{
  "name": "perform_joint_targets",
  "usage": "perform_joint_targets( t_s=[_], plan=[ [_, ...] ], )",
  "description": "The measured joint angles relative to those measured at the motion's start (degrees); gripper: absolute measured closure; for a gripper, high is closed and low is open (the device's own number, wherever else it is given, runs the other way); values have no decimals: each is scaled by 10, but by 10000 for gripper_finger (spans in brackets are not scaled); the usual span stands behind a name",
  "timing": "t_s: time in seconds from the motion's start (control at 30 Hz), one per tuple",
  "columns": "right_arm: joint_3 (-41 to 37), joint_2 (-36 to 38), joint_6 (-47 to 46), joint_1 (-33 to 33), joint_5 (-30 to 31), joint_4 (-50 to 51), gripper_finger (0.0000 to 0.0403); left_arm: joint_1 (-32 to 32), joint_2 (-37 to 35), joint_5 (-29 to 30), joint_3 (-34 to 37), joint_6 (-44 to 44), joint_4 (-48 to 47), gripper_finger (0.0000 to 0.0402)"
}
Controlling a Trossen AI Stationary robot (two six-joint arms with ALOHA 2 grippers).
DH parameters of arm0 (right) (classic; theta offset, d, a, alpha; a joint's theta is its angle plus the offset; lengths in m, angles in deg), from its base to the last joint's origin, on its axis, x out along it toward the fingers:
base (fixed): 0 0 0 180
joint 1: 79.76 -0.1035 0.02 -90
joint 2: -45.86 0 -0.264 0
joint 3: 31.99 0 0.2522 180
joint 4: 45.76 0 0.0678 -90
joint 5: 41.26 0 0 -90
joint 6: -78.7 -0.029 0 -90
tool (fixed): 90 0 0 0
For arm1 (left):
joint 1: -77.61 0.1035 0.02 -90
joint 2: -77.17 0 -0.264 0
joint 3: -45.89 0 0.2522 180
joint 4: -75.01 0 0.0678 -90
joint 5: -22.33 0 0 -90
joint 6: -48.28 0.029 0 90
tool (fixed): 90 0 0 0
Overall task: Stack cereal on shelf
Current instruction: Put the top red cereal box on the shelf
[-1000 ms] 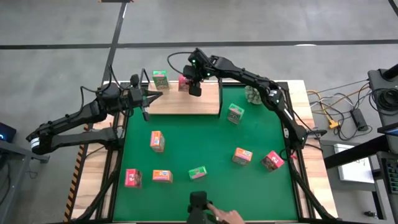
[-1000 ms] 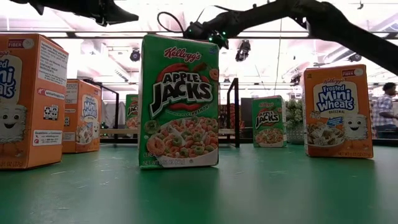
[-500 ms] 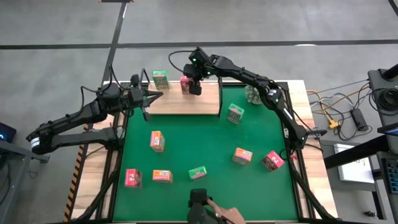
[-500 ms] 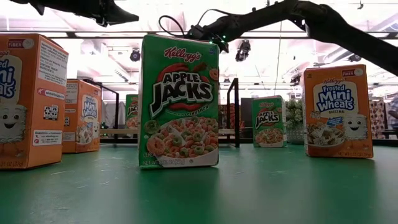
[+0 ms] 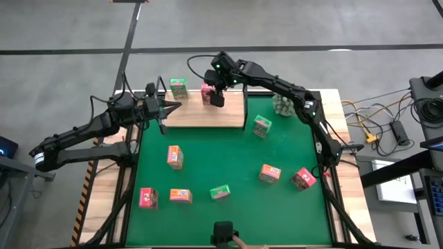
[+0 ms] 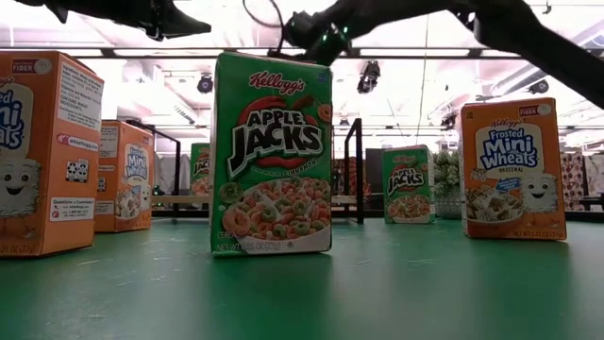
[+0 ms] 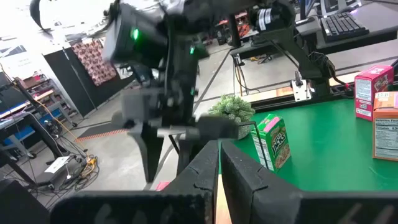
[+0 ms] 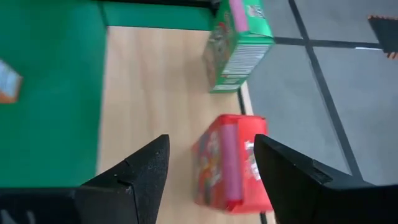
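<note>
The wooden shelf lies at the far middle of the green mat. A green cereal box and a pink-red cereal box stand on its far part. My right gripper hovers open just over the pink-red box, one finger on either side and apart from it; the green box stands beyond. My left gripper is shut and empty, level in the air by the shelf's left end, its fingers pointing toward the right arm. Several more cereal boxes stand on the mat.
Loose boxes on the mat: green, orange, orange, pink-red, pink-red, orange, green. A small green plant stands right of the shelf. A person's hand shows at the near edge.
My right gripper has risen a little above the pink-red box, which stays standing on the shelf. The person's hand at the near edge has drawn back.
</note>
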Motion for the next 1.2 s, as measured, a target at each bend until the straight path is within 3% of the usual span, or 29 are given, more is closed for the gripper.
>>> perform_joint_targets(
  t_s=[0.2,0.47,0.67,0.97,1.2],
  plan=[
    [0,17,-5,-14,-1,74,206,0,1,0,0,0,0,400],
    [-20,-9,-19,-7,4,139,285,0,2,0,0,1,-5,400],
    [-50,-16,-14,12,89,94,340,0,2,0,0,2,-6,400],
    [-75,-16,3,20,84,-18,380,0,3,0,0,2,-6,400],
    [-76,-17,2,18,76,-23,385,0,3,0,0,2,-6,400]
  ],
)
